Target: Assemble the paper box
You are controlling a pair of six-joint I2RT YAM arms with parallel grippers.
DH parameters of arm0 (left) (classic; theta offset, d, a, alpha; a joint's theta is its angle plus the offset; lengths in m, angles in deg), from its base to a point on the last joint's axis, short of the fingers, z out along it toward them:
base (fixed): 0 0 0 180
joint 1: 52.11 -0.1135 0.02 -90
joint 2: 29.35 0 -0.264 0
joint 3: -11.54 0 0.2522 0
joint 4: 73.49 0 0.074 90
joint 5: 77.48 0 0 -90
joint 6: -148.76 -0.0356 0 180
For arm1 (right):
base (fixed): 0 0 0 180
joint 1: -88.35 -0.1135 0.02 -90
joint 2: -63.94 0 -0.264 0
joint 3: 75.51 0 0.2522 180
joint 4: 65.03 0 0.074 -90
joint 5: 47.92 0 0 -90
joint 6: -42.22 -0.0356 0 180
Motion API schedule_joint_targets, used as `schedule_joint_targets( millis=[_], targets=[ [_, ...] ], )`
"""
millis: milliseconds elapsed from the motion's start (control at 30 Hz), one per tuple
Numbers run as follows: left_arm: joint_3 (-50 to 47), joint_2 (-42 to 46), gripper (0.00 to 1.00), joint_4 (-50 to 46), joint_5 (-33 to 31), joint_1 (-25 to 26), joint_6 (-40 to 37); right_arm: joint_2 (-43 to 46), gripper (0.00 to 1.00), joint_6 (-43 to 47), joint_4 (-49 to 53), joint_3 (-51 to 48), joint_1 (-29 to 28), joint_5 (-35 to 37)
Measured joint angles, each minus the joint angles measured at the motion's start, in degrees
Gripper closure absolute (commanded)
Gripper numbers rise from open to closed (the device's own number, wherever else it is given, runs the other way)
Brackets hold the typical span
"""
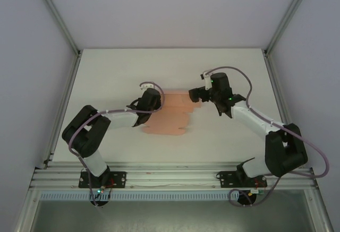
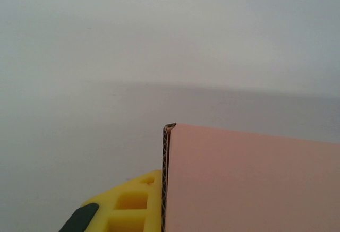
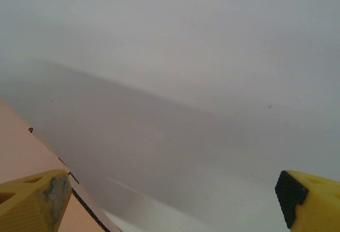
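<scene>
Left claw (image 1: pixel 149 107): I have it clamped on the paper box (image 1: pixel 169 116) edge.
Right claw (image 1: pixel 193 95): spread wide, empty; paper box at its 8 o'clock.

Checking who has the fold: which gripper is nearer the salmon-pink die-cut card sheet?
Left. The left gripper is shut on the salmon-pink card sheet's left edge; the right gripper hangs open at its far right corner, one finger beside the card.

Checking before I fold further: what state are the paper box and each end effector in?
paper box: unassembled, still an unfolded sheet, left side pinched.
left end effector: shut on the paper box's edge.
right end effector: open, at the paper box's far right corner, gripping nothing.
</scene>
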Motion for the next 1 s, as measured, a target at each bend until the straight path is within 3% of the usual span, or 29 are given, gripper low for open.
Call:
schedule_joint_targets(
  millis=[633, 833, 1000],
  targets=[
    [3.7, -0.9, 1.0, -7.5, -5.1, -1.6, 1.2, -4.0, 0.0, -1.9, -3.6, -0.5, -4.5, 2.0],
    [1.5, 0.7, 1.0, -5.4, -2.3, -1.4, -3.8, -3.4, 0.0, -4.9, 1.6, 1.0, -2.4, 3.7],
    [1.3, 2.4, 1.0, -5.0, 3.4, -0.7, -5.7, 1.8, 0.0, -7.3, 2.3, -1.5, 2.7, -2.8]
  ],
)
